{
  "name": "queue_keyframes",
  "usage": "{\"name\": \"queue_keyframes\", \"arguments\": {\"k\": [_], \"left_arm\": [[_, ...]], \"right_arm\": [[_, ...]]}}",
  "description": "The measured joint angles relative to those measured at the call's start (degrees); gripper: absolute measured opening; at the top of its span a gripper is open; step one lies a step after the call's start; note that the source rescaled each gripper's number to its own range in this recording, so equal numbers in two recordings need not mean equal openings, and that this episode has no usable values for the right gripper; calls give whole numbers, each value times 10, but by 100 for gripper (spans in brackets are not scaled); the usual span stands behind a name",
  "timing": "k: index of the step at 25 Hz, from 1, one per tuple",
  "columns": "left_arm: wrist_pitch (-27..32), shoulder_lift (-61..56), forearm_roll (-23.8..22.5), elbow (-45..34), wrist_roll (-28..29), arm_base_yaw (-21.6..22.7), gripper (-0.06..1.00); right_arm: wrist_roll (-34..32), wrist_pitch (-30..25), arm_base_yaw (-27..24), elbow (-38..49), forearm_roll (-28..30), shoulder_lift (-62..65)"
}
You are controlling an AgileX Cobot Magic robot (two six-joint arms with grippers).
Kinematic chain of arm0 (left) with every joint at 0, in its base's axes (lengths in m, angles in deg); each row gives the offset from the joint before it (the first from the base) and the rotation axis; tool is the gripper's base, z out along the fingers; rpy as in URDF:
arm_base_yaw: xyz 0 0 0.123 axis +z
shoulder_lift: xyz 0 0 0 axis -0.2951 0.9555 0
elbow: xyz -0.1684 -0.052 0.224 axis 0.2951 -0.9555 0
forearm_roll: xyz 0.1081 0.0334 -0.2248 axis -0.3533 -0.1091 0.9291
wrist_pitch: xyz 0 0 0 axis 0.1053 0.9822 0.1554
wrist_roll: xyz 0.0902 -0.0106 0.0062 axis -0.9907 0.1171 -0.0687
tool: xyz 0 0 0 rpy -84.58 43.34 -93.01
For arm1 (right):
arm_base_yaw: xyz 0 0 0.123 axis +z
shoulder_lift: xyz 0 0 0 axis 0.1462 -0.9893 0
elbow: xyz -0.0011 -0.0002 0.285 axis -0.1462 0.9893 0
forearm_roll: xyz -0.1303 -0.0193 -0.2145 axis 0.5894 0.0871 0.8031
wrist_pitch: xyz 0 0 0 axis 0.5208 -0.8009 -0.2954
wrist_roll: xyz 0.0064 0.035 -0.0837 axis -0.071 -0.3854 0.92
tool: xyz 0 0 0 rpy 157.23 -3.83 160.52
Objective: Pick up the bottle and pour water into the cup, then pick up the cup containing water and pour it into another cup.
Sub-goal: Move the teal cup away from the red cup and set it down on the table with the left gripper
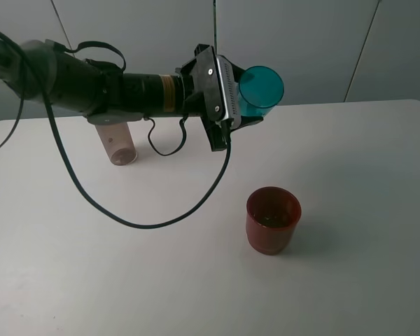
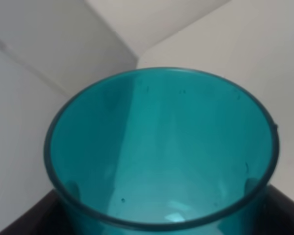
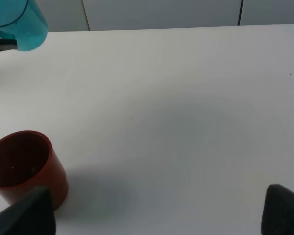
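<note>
My left gripper (image 1: 243, 106) is shut on the teal cup (image 1: 261, 87), holding it high above the table and tilted somewhat, mouth facing up. In the left wrist view the cup (image 2: 161, 147) fills the picture, with a dark fingertip (image 2: 24, 220) at its base. The wide dark-red cup (image 1: 273, 218) stands upright on the table, below and a little right of the teal one. The grey-brown bottle (image 1: 117, 143) stands at the back left, its top hidden behind my left arm. My right gripper (image 3: 154, 215) is open over bare table; the red cup (image 3: 24, 166) sits beside one of its fingers.
The white table (image 1: 371, 210) ends at a pale wall behind. A black cable (image 1: 126, 217) hangs from my left arm in a loop down to the tabletop, left of the red cup.
</note>
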Motion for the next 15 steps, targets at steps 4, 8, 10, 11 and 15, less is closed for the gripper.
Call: {"name": "queue_keyframes", "arguments": {"k": [4, 8, 10, 11, 15], "left_arm": [[-65, 47, 53, 0, 6, 25, 28], [-116, 96, 103, 0, 18, 43, 28], [-128, 121, 127, 0, 25, 52, 28], [-131, 132, 134, 0, 26, 57, 28], [-152, 160, 150, 0, 36, 67, 28]], "right_arm": [[0, 0, 0, 0, 0, 0], [0, 0, 0, 0, 0, 0], [0, 0, 0, 0, 0, 0], [0, 0, 0, 0, 0, 0], [0, 0, 0, 0, 0, 0]]}}
